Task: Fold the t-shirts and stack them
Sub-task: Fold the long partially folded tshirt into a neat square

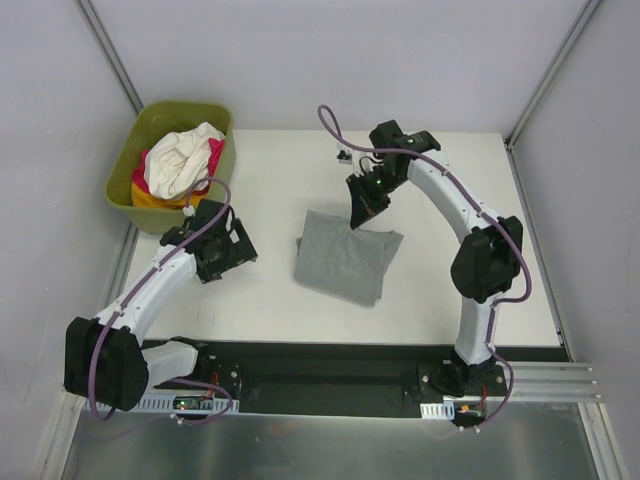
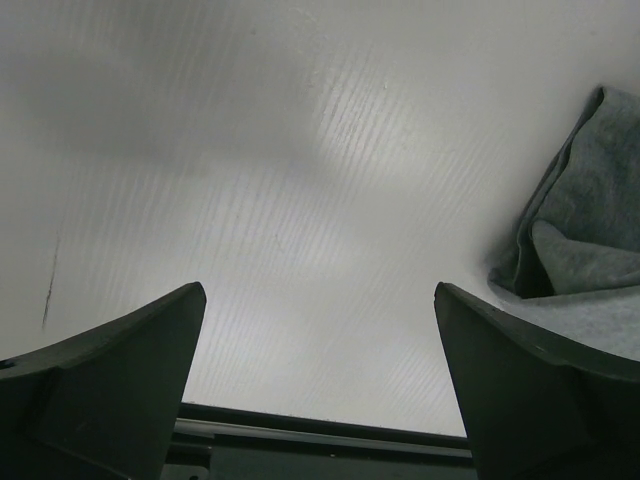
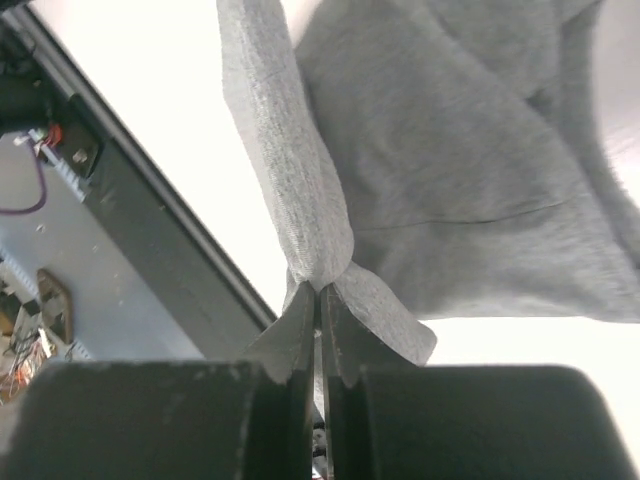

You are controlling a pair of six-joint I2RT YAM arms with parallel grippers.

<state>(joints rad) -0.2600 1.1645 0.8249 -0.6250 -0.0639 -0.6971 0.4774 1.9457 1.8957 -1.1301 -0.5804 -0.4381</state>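
The heather grey t-shirt [image 1: 342, 258] lies folded in the middle of the table. My right gripper [image 1: 364, 217] is shut on the middle of its far edge; in the right wrist view the grey t-shirt [image 3: 440, 150] is pinched between the closed fingers of my right gripper [image 3: 320, 292]. My left gripper [image 1: 222, 255] is open and empty, low over bare table left of the shirt; in the left wrist view my left gripper [image 2: 320, 290] shows both fingers wide apart, with the grey shirt [image 2: 590, 220] at the right edge. White [image 1: 180, 158], magenta-pink [image 1: 216, 157] and orange-yellow [image 1: 150, 198] shirts lie heaped in the tub.
The olive-green plastic tub [image 1: 212, 110] stands at the table's far left corner. The table's black front rail [image 1: 330, 352] runs along the near edge.
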